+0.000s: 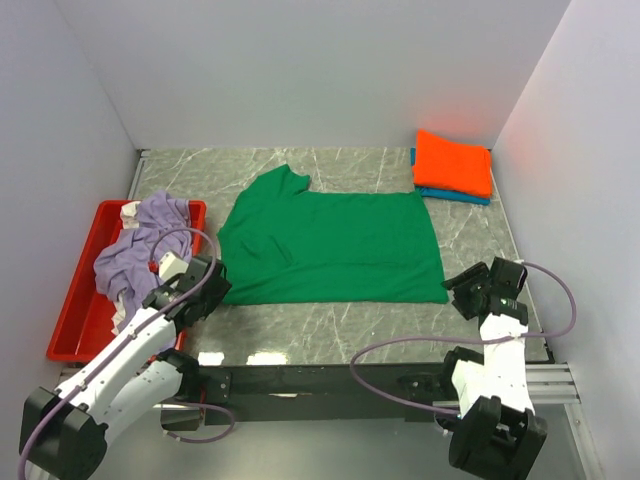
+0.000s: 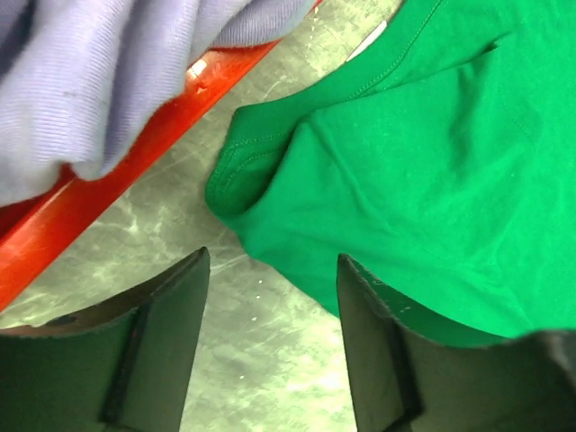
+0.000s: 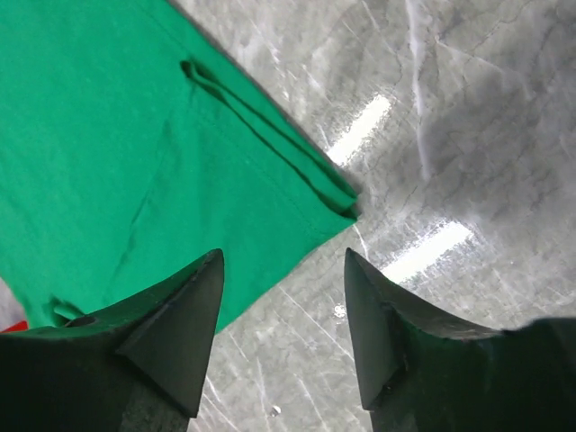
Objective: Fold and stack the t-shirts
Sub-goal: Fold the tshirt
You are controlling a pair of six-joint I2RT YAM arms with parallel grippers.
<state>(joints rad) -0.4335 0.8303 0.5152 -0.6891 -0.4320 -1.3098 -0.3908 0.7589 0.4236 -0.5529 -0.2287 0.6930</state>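
The bright green t-shirt (image 1: 330, 245) lies flat, folded in half, in the middle of the table. It also shows in the left wrist view (image 2: 432, 162) and the right wrist view (image 3: 117, 144). My left gripper (image 1: 205, 290) is open and empty just off the shirt's near left corner. My right gripper (image 1: 468, 290) is open and empty just off its near right corner. The folded orange t-shirt (image 1: 453, 163) lies on the folded blue t-shirt (image 1: 455, 195) at the back right. The lavender t-shirt (image 1: 140, 250) is crumpled in the red tray (image 1: 75, 320).
The red tray also shows in the left wrist view (image 2: 108, 171), with the lavender cloth (image 2: 99, 81) hanging over its rim. White walls close in the left, back and right. Purple cables loop off both arms.
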